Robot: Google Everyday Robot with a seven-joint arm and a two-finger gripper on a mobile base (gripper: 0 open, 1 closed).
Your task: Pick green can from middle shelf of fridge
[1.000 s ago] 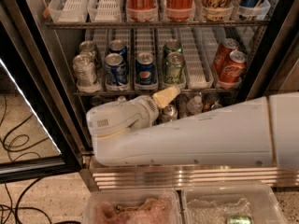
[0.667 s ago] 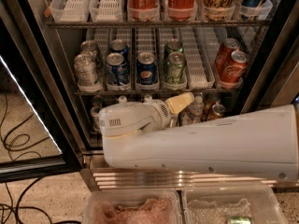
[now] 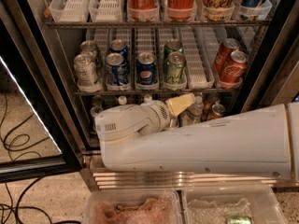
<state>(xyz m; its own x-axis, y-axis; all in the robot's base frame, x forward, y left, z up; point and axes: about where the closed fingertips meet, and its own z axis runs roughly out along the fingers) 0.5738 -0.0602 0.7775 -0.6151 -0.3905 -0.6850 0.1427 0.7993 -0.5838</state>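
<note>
Two green cans stand one behind the other in a white lane of the middle shelf point(image 3: 140, 92); the front green can point(image 3: 175, 69) is at the shelf's front edge, just right of centre. The fridge point(image 3: 32, 73) is open, with its black frame at the left. My gripper point(image 3: 181, 104), cream-tipped at the end of the thick white arm point(image 3: 201, 141), is just below the middle shelf's front edge. It is under the green can, apart from it, and in front of the lower rack's small bottles. Nothing is seen in it.
Blue Pepsi cans point(image 3: 117, 69) and silver cans point(image 3: 87, 72) stand left of the green one, red cola cans point(image 3: 231, 64) to its right. Small bottles point(image 3: 194, 112) fill the rack below. Two clear bins point(image 3: 133, 209) lie at the bottom. Cables point(image 3: 16, 143) lie on the floor at left.
My arm and gripper have shifted to the right, so the gripper now sits under the green can's lane instead of left of it.
</note>
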